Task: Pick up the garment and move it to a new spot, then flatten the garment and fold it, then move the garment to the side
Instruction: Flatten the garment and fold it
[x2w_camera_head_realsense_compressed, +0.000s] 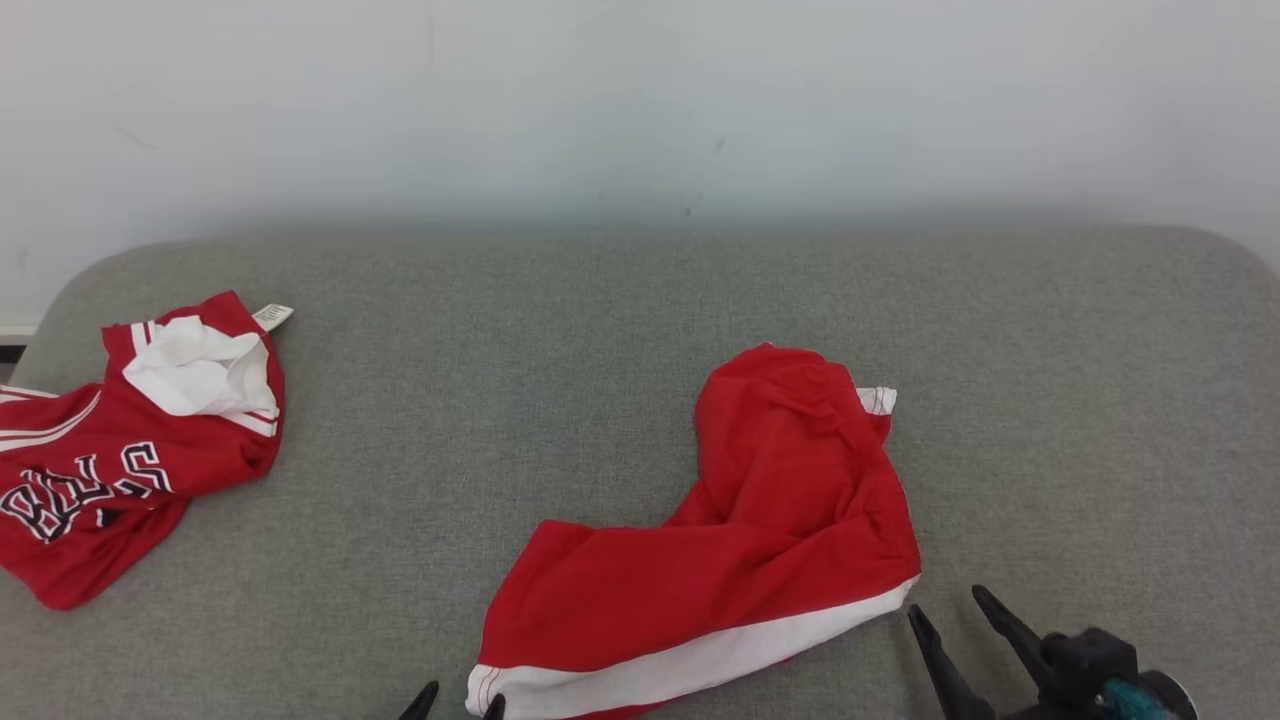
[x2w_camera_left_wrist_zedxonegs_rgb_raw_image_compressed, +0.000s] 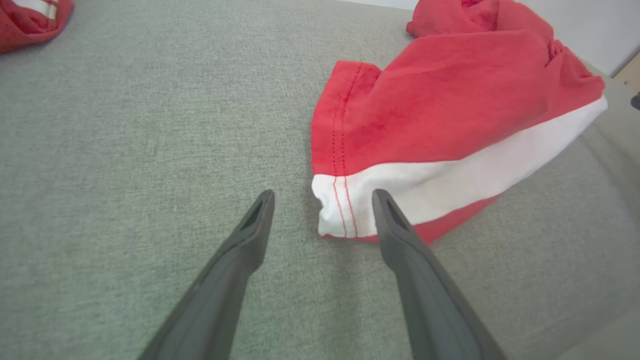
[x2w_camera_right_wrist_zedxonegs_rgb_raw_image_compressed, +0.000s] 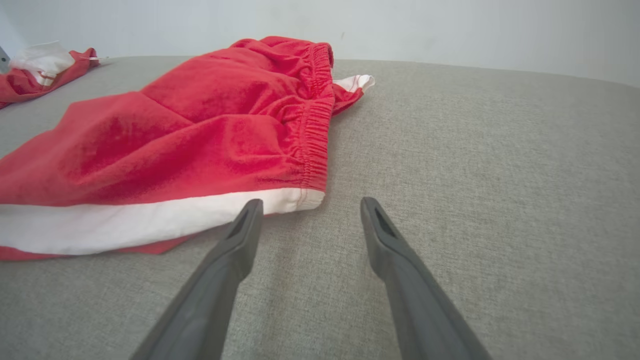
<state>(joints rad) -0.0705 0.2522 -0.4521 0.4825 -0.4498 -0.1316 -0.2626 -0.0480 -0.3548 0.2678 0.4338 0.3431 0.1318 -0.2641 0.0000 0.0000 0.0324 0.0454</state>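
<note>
A gray fabric counter (x2w_camera_head_realsense_compressed: 500, 330) below a white wall (x2w_camera_head_realsense_compressed: 640, 100) carries rumpled shorts (x2w_camera_head_realsense_compressed: 760, 520), with the left claw (x2w_camera_left_wrist_zedxonegs_rgb_raw_image_compressed: 323, 196) and right claw (x2w_camera_right_wrist_zedxonegs_rgb_raw_image_compressed: 307, 202) both spread beside them.

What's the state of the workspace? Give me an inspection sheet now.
Surface: grey fabric pad, flat.
Job's things: red shorts with a white stripe, crumpled and unfolded, centre-right.
Clutter: red jersey, bunched at the left edge.
Claws: left claw open at the shorts' hem corner; right claw open by the waistband corner; neither grips cloth.
Cables: nothing seen.
Surroundings: pale wall behind the pad.
</note>
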